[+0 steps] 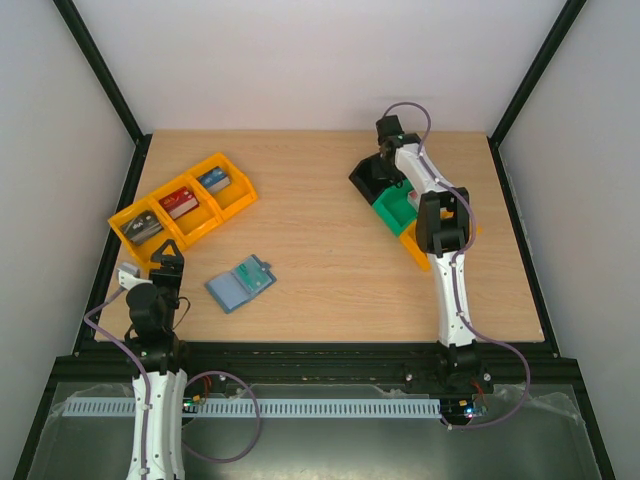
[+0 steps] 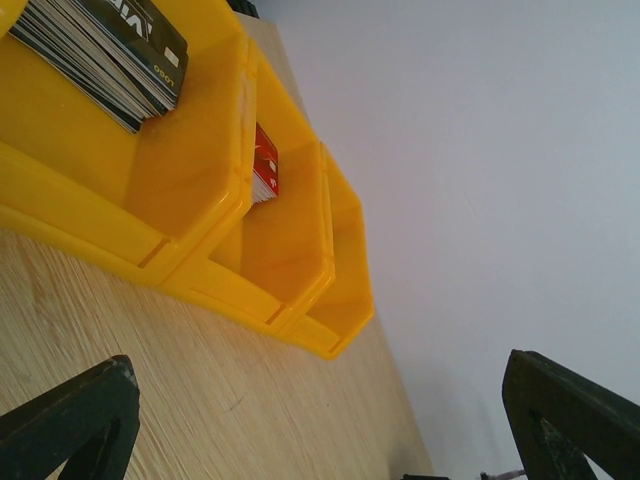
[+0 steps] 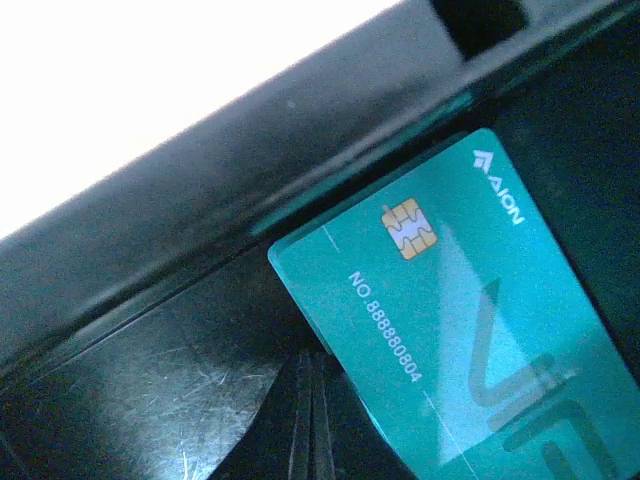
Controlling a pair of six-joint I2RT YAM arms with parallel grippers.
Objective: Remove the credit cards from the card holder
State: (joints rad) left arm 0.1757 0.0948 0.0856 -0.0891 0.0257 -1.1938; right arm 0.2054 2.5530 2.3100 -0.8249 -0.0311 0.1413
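While its two fingers press flat together with nothing between them, the right gripper [image 3: 311, 420] points down into a black tray [image 3: 130, 390], well beyond and to the right of the card holder [image 1: 240, 283]. A teal credit card [image 3: 450, 320] with a gold chip lies on that tray's floor just beside the closed tips; contact cannot be told. A green tray [image 1: 392, 208] and an orange tray [image 1: 418, 250] follow in a row, each nearer the table's near edge, under the right arm. The holder lies open on the table [image 1: 330, 260], its left half blue, its right half teal-green. Just left of the holder, the left gripper [image 2: 315, 400] stands spread wide and empty, facing three yellow trays [image 1: 236, 190] beyond it that hold grey, red and blue stacks [image 1: 181, 203].
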